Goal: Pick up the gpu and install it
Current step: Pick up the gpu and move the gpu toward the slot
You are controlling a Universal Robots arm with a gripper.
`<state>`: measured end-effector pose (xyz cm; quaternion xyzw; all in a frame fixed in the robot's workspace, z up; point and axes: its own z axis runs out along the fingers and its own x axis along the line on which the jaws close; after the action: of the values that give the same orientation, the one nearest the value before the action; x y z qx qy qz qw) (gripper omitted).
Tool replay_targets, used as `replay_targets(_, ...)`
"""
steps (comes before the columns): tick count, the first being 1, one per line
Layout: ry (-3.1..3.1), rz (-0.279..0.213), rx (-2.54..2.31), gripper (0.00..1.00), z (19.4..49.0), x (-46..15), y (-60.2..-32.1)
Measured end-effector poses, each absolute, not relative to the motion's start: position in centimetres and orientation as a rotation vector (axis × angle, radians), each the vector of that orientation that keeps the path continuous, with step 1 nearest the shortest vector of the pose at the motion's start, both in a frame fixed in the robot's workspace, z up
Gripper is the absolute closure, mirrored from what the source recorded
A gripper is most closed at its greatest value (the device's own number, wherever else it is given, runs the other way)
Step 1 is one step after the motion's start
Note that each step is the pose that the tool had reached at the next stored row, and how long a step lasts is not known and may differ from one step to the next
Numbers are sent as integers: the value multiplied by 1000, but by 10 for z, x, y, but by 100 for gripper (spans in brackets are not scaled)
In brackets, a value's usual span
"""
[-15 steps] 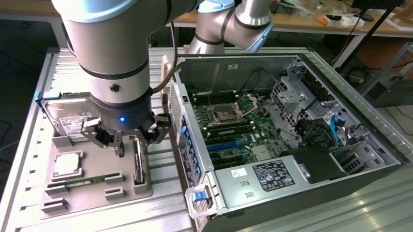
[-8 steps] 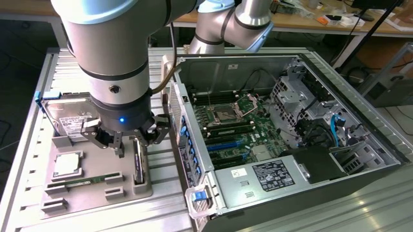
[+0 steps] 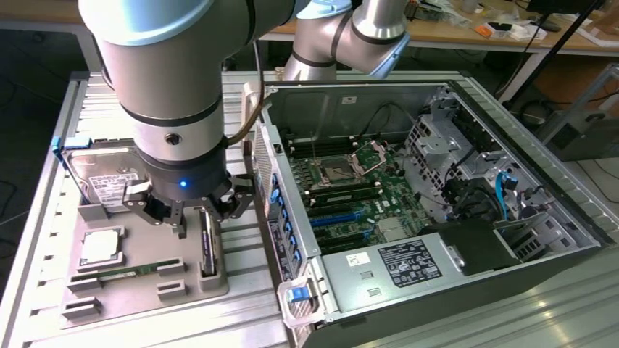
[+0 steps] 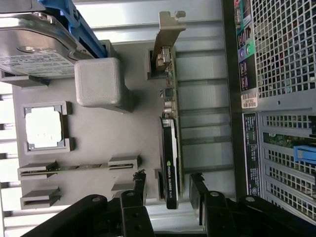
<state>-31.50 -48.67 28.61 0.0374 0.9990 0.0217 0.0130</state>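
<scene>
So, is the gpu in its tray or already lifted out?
In. The gpu stands on edge in the grey tray; the open gripper flanks it without touching.

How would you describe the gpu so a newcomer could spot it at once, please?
Beside the open computer case, on the exterior view's left, lies a grey tray. The gpu stands on edge in the tray's slot nearest the case. Unlike the silver hard drive and slim green memory stick, it is a dark card with a metal bracket.

Thin dark gpu (image 3: 207, 245) (image 4: 171, 148) on edge in grey tray (image 3: 135, 293) (image 4: 98, 128), silver bracket (image 4: 168, 29) at one end
</scene>
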Motion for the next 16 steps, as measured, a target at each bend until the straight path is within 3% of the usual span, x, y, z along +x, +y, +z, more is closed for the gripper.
replay_targets(16,3113,68,116,52,282,-315,-487)
